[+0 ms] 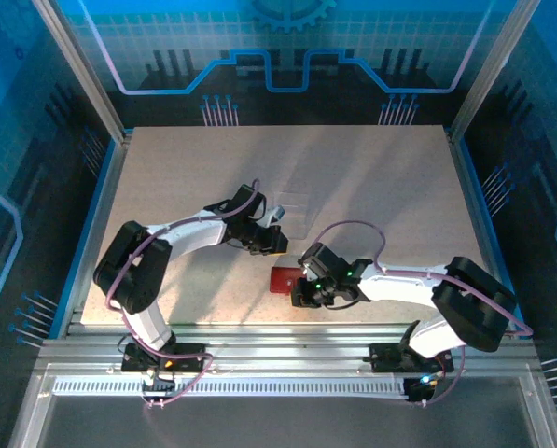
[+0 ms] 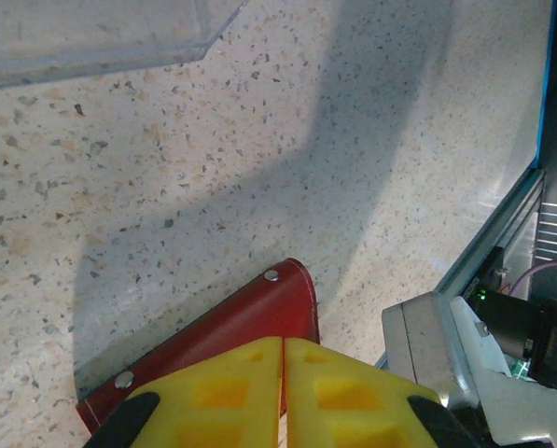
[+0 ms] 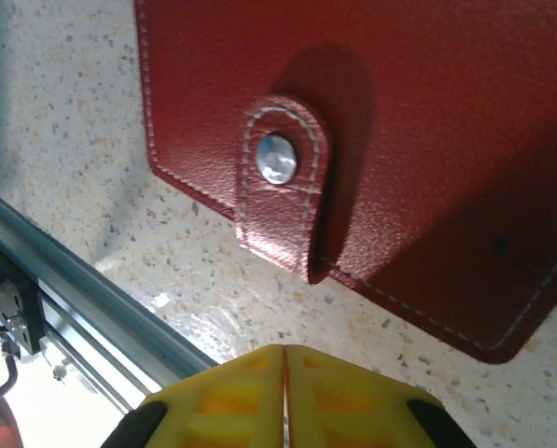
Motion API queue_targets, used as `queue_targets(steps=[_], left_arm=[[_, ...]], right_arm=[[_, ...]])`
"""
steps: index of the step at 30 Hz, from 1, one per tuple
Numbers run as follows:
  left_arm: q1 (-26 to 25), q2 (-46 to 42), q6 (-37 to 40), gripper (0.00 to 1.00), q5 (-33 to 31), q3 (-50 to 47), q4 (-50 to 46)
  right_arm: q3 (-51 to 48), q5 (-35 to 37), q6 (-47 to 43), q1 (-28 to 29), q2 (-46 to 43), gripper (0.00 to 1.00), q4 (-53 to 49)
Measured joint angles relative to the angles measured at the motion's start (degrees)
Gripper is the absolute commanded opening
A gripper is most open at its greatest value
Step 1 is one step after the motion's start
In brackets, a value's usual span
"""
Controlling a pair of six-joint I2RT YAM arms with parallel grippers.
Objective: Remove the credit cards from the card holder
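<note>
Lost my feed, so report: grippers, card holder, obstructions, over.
Left gripper shut, empty, beside card holder. Right gripper shut, empty, near its tab. Holder closed. Clear box stands apart.

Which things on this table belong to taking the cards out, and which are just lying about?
For the job:
red card holder, closed, its tab unsnapped

Just lying about:
clear plastic box

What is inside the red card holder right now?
Nothing inside can be seen. The card holder lies closed on the table, with its tab lifted off the cover and the stud showing. The red cover hides whatever it holds.
</note>
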Motion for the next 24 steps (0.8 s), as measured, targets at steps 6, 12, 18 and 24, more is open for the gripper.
queue_targets(steps=[6,12,18,24], left_arm=[[-0.44,3.08,1.60,0.05,-0.02,2.75,-2.05],[-1.38,5.62,3.10,0.03,-0.09,3.72,-4.11],[-1.38,5.73,3.13,0.03,-0.39,3.30,-4.85],[-1.38,5.64,2.36,0.03,-0.57,-1.55,-3.06]], right_arm=[[-2.25,0.15,0.76,-1.42,0.50,0.06,0.74],[-2.67,-1.70,0.28,-5.01,1.46,0.06,1.18],[-1.97,-4.94,-1.68,-7.08,2.86,0.06,0.76],[-0.63,-7.30,-4.31,-10.03,4.72,0.06,0.28]])
